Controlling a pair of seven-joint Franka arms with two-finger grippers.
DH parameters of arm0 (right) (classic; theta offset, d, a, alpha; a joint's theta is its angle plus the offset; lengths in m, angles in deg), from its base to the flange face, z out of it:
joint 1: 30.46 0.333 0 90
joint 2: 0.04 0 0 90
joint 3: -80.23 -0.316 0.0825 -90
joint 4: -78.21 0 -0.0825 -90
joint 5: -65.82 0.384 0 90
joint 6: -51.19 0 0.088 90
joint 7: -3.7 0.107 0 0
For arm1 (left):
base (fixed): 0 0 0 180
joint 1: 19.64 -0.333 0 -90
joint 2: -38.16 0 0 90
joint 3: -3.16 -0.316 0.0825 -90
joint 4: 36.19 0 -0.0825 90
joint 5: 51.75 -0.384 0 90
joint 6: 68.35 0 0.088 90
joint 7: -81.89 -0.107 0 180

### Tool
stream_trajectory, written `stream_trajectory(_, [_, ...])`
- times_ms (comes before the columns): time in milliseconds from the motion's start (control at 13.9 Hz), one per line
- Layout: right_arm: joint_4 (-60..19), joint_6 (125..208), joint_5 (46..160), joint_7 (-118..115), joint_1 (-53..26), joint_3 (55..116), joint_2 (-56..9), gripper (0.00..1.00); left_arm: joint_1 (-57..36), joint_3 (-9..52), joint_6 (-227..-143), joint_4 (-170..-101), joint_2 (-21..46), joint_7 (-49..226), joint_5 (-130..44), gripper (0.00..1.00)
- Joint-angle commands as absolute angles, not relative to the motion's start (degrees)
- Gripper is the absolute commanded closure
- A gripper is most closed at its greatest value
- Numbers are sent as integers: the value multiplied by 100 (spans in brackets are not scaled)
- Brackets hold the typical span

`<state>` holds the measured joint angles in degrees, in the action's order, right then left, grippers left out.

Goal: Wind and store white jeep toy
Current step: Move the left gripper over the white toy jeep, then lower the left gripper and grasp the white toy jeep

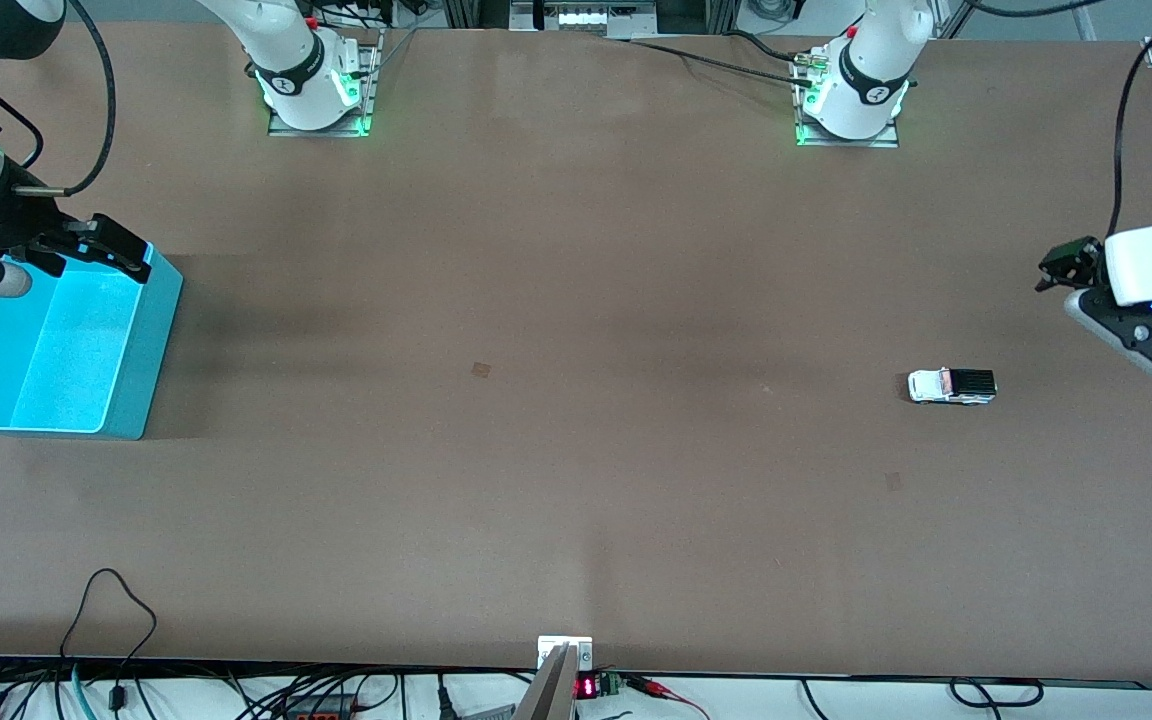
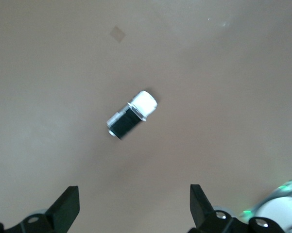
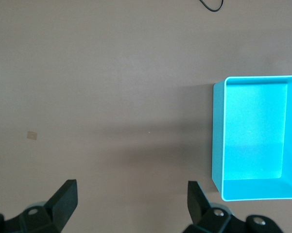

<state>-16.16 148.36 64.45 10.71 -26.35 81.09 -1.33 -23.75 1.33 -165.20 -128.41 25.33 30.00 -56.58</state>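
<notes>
Beside the cyan bin (image 1: 56, 340) at the table's right-arm end, the right gripper (image 1: 86, 245) hangs spread wide and empty. The white jeep toy (image 1: 951, 385) sits near the left-arm end, below the splayed, empty left gripper (image 1: 1101, 300). It looks light, rigid and probably slick-sided, so pinch across its body flanks.

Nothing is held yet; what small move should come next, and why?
Probably lower the open left gripper over the small white toy jeep with the black rear: it lies untouched on the brown table, at that arm's end. The right gripper waits open by the cyan bin.
</notes>
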Motion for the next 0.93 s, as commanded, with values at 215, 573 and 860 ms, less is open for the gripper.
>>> stream_trajectory(215, [-1619,14831,6485,976,-2624,8137,-110,0,-2587,131,-18433,-14145,2392,712,-5825,0])
stream_trajectory(573, [-1627,14822,6485,967,-2624,8137,-110,0,-2825,140,-19903,-15114,1946,-370,-5825,0])
stream_trajectory(860, [-1627,14822,6485,968,-2624,8137,-119,0,-2904,158,-20808,-15255,1444,-1057,-5816,0])
